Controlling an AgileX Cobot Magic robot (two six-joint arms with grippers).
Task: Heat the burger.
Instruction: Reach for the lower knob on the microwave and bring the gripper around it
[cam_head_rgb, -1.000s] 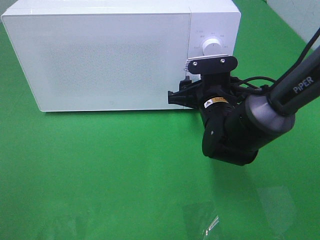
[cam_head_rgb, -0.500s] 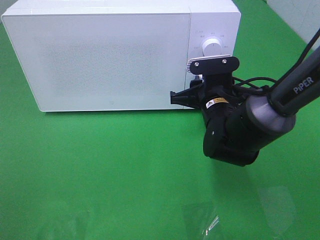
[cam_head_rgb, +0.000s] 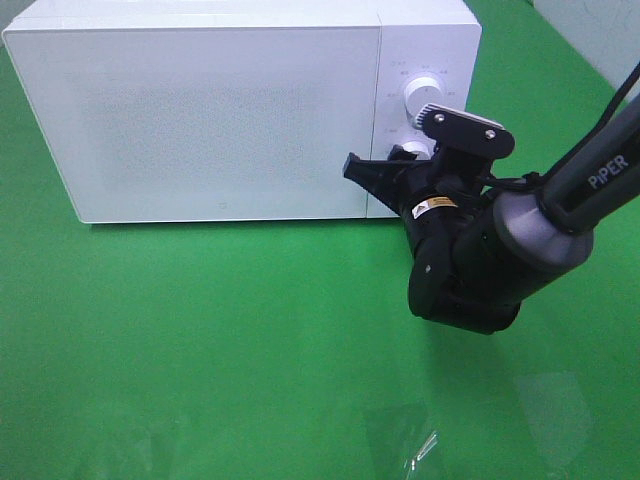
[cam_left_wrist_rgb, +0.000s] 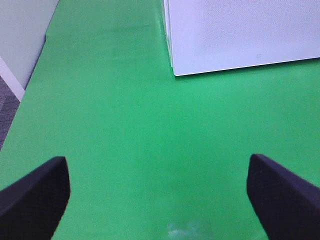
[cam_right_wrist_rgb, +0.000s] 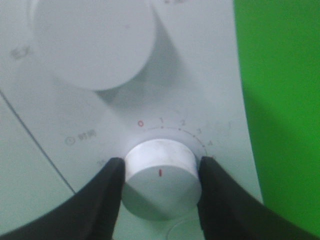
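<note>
We are gripping the lower knob (cam_right_wrist_rgb: 160, 195) of the microwave (cam_head_rgb: 220, 110) with our right claw (cam_right_wrist_rgb: 158, 172): its two black fingers (cam_right_wrist_rgb: 107, 190) are pressing against opposite sides of the white knob, with the claw about half closed around it. A short red line on the knob's face is pointing up toward the printed scale (cam_right_wrist_rgb: 172, 127), roughly near the 1. The upper knob (cam_head_rgb: 422, 95) is sitting just above, clear of the claw. The right arm is reaching in from the right side of the high view, and its wrist is tilting toward the control panel.

We are holding our left claw (cam_left_wrist_rgb: 159, 182) wide apart over the bare green counter (cam_head_rgb: 200, 340), with nothing between its tips; the near corner of the microwave is showing ahead of it, well apart from the tips.

The microwave door (cam_head_rgb: 200, 120) is sitting shut, and its frosted white front is hiding the inside. The burger is showing in none of our views, so we cannot tell where it is
</note>
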